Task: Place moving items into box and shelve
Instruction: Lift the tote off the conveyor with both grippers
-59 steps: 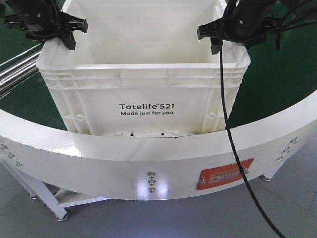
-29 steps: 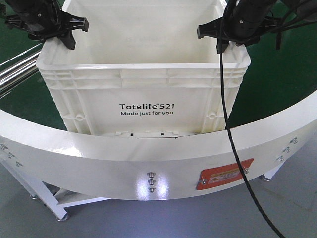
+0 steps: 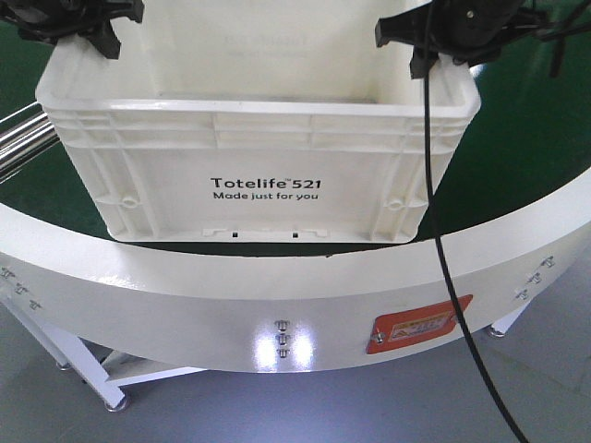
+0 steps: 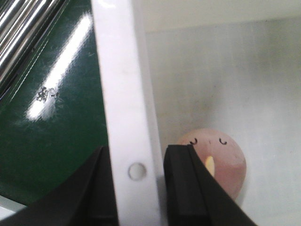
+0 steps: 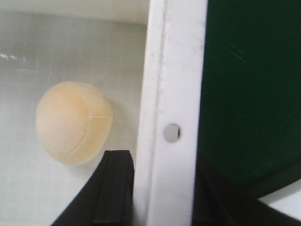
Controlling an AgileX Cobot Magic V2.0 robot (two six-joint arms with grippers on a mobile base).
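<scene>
Carrying looks to be the step in hand: the items are in the box and both claws have it by the rim, so what remains is the shelving. Nearest the front camera, a curved white rail point(image 3: 277, 286) with a red label point(image 3: 420, 325) sweeps across the lower half of the frame. A black cable point(image 3: 443, 258) hangs down over it from the right arm.

Just behind the rail comes the white box point(image 3: 268, 166), its printed front wall facing the camera. A dark band shows under its base, so it is probably lifted clear of the green desk point(image 3: 526, 157), though this view alone does not settle it.

The left claw point(image 3: 78, 18), in the upper left of the frame, is clamped on the left wall's rim. Its wrist view shows one pad outside the white lip and one inside. The right claw point(image 3: 434, 41), in the upper right, pinches the right rim the same way.

Inside, a pink ball point(image 4: 221, 160) with a small drawn face lies on the box floor just beside the left claw's inner pad, and a cream ball point(image 5: 75, 122) lies near the right wall. Farther off, metal bars point(image 4: 19, 19) run along the desk's left edge. No shelf shows in any view.

The next move calls for both arms to travel together at equal height. The box must stay level so the balls do not roll and neither thin rim slips from the pads.
</scene>
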